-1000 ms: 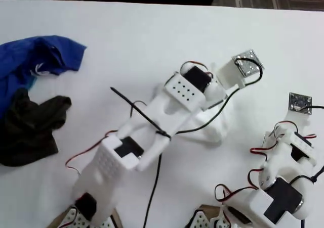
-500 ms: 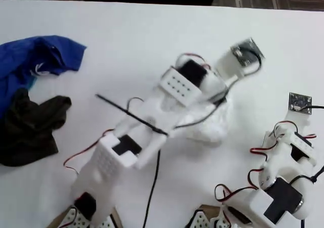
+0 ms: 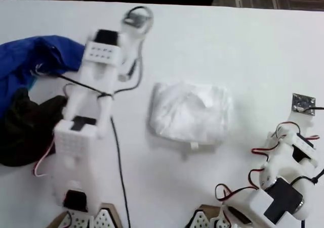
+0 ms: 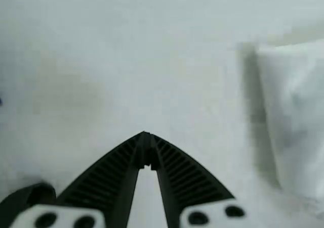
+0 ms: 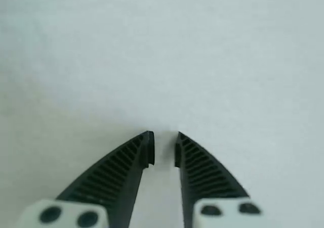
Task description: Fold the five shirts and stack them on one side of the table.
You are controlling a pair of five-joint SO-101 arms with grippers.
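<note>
Over the table (image 3: 253, 46) as seen from above, my left arm (image 3: 81, 132) is stretched toward the far left corner. Its wrist is just beside the blue shirt (image 3: 30, 61), which lies crumpled, with the black shirt (image 3: 25, 132) bunched against its near side. I take that heap for the unfolded pile, and I think the arm is there because the next garment comes from it. The white shirt (image 3: 190, 114) lies mid-table, folded into a compact block, well apart from the heap and from both arms. The fold looks finished to me, but the shirt is not yet at one side, so stacking is not done. My right arm (image 3: 283, 172) is tucked at the near right edge, clear of the cloth

From the left wrist, my left gripper (image 4: 146, 142) hangs over bare table with its jaws pressed together and nothing between them. An edge of the white shirt shows nearby. I judge the jaws must spread before they can pinch the blue cloth

From the right wrist, my right gripper (image 5: 163, 147) points at bare table. Its jaws are parted by a narrow gap and hold nothing, which I read as a waiting pose
</note>
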